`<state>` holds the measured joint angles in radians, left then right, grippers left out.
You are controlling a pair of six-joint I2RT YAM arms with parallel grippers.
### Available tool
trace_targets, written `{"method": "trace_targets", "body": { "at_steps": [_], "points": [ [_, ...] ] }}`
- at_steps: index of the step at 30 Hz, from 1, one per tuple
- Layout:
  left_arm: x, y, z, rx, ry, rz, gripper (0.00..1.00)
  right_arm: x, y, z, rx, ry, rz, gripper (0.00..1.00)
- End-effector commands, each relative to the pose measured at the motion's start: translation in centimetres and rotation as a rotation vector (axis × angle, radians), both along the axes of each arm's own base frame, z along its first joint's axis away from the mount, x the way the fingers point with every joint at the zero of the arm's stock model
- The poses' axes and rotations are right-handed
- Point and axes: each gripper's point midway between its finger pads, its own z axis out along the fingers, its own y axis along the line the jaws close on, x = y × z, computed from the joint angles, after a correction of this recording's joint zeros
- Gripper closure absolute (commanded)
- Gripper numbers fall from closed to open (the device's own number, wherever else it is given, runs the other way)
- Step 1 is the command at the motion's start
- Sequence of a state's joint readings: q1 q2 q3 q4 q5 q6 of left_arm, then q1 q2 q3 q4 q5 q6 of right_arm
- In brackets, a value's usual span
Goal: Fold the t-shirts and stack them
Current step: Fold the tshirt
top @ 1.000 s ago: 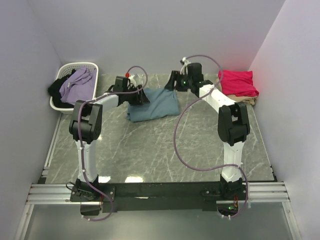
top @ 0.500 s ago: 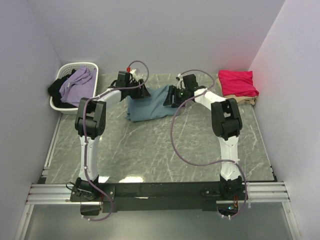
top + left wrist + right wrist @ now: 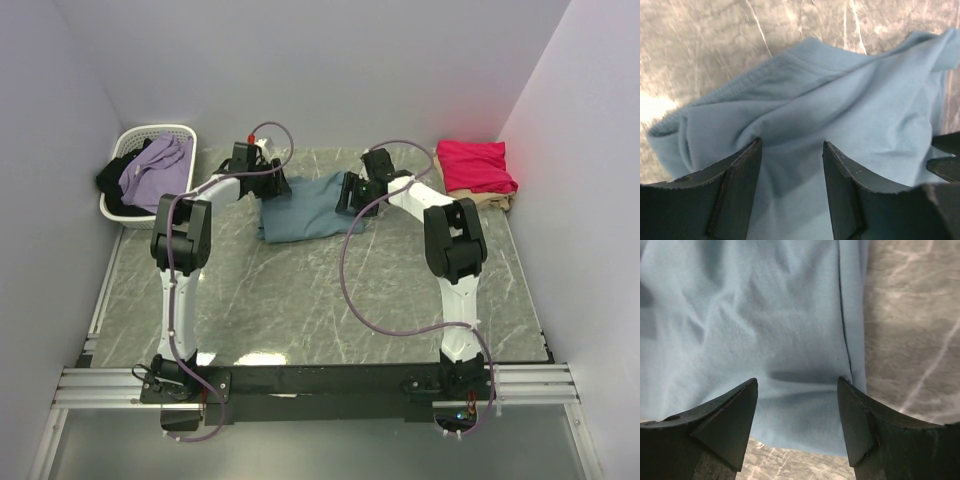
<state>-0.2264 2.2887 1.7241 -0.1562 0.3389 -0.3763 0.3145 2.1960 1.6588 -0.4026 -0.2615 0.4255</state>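
**Both grippers open over the blue shirt**

At far left a white basket (image 3: 150, 132) holds purple cloth (image 3: 155, 168) and black cloth (image 3: 112, 180). The left gripper (image 3: 791, 145) sits low at the left edge of the blue shirt (image 3: 310, 208), its jaws spread and clamping nothing, with rumpled cloth showing through the gap. The shirt lies loosely folded on the marble table (image 3: 300, 300), toward the back and near the middle. At the shirt's right edge the right gripper (image 3: 796, 382) is also released (a seam runs just inside one finger). At far right a pink shirt (image 3: 477, 165) rests folded on a beige shirt (image 3: 497, 203).
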Motion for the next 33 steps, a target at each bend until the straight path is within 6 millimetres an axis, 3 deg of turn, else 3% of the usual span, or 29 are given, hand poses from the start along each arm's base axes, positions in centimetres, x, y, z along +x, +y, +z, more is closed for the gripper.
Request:
{"method": "trace_targets", "body": {
  "at_steps": [1, 8, 11, 13, 16, 17, 19, 20, 22, 23, 25, 26, 27, 30, 33],
  "points": [
    [2.0, 2.3, -0.5, 0.088, -0.034, 0.048, 0.42, -5.6, -5.4, -5.1, -0.272, 0.213, -0.065, 0.27],
    [2.8, 4.2, -1.7, 0.146, -0.032, 0.107, 0.42, -9.6, -6.6, -6.6, -0.347, 0.264, -0.05, 0.26],
    [3.2, 4.4, -1.2, 0.14, -0.044, 0.105, 0.42, -10.3, -7.1, -6.7, -0.355, 0.263, -0.054, 0.26],
    [3.1, 3.9, -0.6, 0.114, -0.059, 0.087, 0.42, -9.7, -6.7, -5.6, -0.327, 0.212, -0.062, 0.26],
    [2.6, 2.7, 1.6, 0.057, -0.1, 0.056, 0.42, -9.0, -5.2, -3.4, -0.231, 0.133, -0.04, 0.25],
    [2.5, 2.1, 3.8, 0.027, -0.141, 0.037, 0.42, -9.0, -4.7, -3.1, -0.198, 0.117, -0.021, 0.25],
    [1.9, 1.5, 5.5, 0.001, -0.165, 0.02, 0.41, -8.4, -3.2, -1.6, -0.119, 0.077, 0.014, 0.23],
    [1.8, 1.4, 7.8, -0.006, -0.205, 0.023, 0.41, -7.7, -2.6, -1.0, -0.095, 0.056, 0.03, 0.23],
    [1.2, 1.3, 9.3, -0.006, -0.223, 0.028, 0.41, -7.3, -2.0, -1.0, -0.075, 0.065, 0.036, 0.23],
    [0.8, 1.5, 11.7, -0.014, -0.264, 0.033, 0.41, -6.7, -1.6, -0.6, -0.057, 0.05, 0.044, 0.23],
    [0.1, 2.2, 12.3, 0.003, -0.269, 0.068, 0.4, -6.2, -0.9, -0.9, -0.013, 0.062, 0.053, 0.23],
    [-0.4, 2.7, 14.1, 0.005, -0.3, 0.086, 0.4, -5.9, -0.7, -0.9, 0.009, 0.059, 0.054, 0.23],
    [-0.6, 3.2, 14.5, 0.018, -0.31, 0.112, 0.4, -5.8, -0.6, -1.4, 0.024, 0.074, 0.044, 0.22],
    [-2.2, 4.1, 13.3, 0.033, -0.259, 0.149, 0.39, -5.4, 0.4, -1.7, 0.087, 0.079, 0.058, 0.22],
    [-4.1, 4.6, 9.5, 0.039, -0.154, 0.181, 0.4, -5.1, 1.4, -2.1, 0.158, 0.088, 0.08, 0.22]
  ]
}}
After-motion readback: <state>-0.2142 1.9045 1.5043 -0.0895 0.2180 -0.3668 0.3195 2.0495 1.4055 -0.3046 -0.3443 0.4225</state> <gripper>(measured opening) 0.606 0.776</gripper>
